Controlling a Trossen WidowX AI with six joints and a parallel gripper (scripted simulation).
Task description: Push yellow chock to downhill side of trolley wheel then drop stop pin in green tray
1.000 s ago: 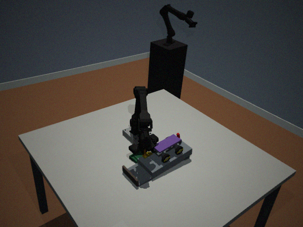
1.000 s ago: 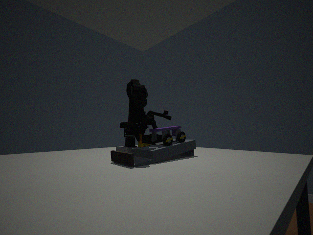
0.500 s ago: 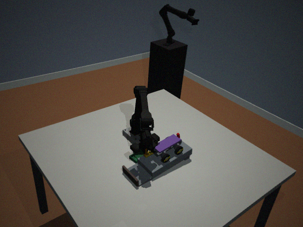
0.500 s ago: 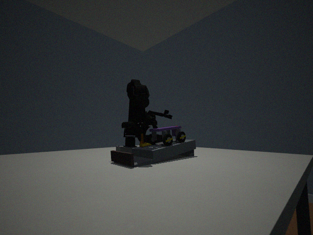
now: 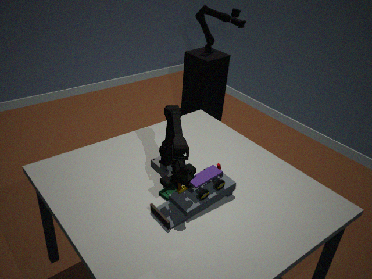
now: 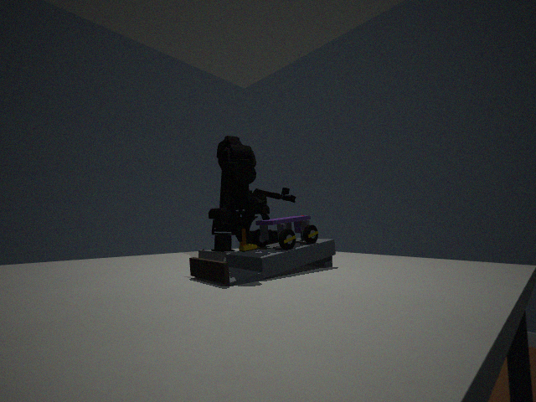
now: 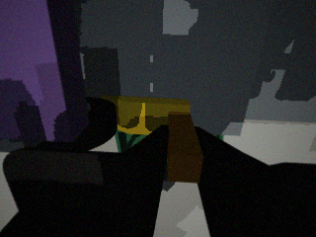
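Found the yellow chock [image 5: 182, 189] [image 6: 248, 248] [image 7: 155, 106] on the ramp [image 5: 207, 204] [image 6: 298, 260] [image 7: 217, 54], just downhill of a far-side trolley wheel, with its orange handle [image 6: 244, 236] [image 7: 185, 148] standing up from one end. Could not confirm contact between chock and wheel from these angles. Observed the gripper [image 5: 184, 183] [image 6: 243, 230] [image 7: 179, 132] clenched on the handle, with one dark finger on either side of it in the wrist view. Noted the trolley [image 5: 206, 176] [image 6: 283, 219] [image 7: 30, 35] uphill of the chock, purple deck on top, with two black wheels with yellow markings visible along the near side. Saw the stop pin [image 5: 218, 165] at the uphill end, red head upright just beyond the deck; recorded it as out of its tray and apart from the gripper. Located the green tray [image 5: 165, 193] [image 7: 122, 142] beside the ramp, on the arm's side, partly hidden from above. Noted a brown board [image 5: 160, 215] [image 6: 209, 270] upright across the low end, and all of this on a pale table [image 5: 270, 228] [image 6: 260, 337]. Observed, well apart behind the table, another black arm [image 5: 204, 27] [image 6: 270, 194] atop a tall dark pedestal [image 5: 204, 86].
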